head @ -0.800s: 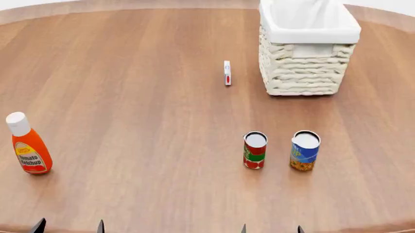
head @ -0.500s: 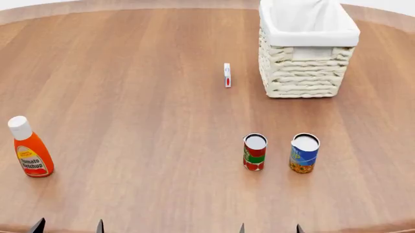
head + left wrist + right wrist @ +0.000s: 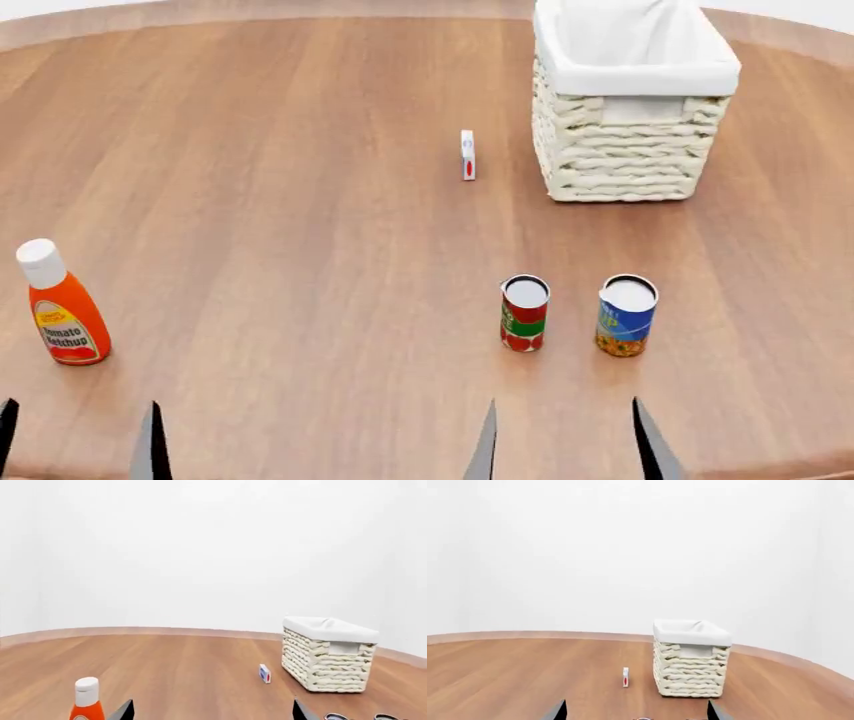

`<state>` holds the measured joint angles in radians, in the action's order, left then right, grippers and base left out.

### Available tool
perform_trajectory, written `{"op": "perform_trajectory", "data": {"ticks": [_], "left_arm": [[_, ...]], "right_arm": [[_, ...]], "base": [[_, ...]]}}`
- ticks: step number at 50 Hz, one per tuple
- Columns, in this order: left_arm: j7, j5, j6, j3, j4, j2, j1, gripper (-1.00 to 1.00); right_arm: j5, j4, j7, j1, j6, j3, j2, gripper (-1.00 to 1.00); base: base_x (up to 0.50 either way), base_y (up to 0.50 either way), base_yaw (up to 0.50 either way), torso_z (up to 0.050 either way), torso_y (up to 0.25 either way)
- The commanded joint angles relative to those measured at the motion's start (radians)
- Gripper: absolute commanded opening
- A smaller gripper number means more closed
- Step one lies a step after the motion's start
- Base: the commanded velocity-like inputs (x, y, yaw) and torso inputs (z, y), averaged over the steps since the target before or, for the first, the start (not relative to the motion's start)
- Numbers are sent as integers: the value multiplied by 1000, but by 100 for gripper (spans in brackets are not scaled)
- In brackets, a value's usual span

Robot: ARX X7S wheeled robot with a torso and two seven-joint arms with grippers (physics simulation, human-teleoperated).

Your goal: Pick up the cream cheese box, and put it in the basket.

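Both tools low at near worktop (image 3: 267, 200) edge, left tool (image 3: 78, 440) and right tool (image 3: 561, 440) each with fingers spread and empty, well short of cream cheese box (image 3: 467, 155) standing on edge just beside basket (image 3: 627, 160).

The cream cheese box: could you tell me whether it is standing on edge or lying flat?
Standing on edge: the cream cheese box shows as a thin upright sliver beside the basket.

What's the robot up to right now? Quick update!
Left gripper and right gripper open, empty. Cream cheese box on edge beside basket, untouched. Two cans near right gripper's path.
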<state>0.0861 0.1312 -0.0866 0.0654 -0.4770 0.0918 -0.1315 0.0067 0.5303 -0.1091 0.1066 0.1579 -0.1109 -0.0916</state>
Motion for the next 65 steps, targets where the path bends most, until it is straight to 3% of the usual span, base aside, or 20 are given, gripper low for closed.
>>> {"op": "perform_trajectory", "data": {"ticks": [1, 12, 65], "left_arm": [[38, 44, -57, -7, -275, 28, -75, 100], [67, 55, -66, -11, -364, 47, -90, 100], [108, 48, -17, 46, -329, 97, -82, 100]], "right_arm": [[-10, 251, -22, 43, 89, -29, -24, 100], [-7, 308, -38, 53, 90, -46, -38, 100], [9, 264, -94, 30, 83, -84, -85, 100]], "base": [[0, 0, 0, 0, 0], [0, 0, 0, 0, 0], [0, 61, 0, 0, 0]]}}
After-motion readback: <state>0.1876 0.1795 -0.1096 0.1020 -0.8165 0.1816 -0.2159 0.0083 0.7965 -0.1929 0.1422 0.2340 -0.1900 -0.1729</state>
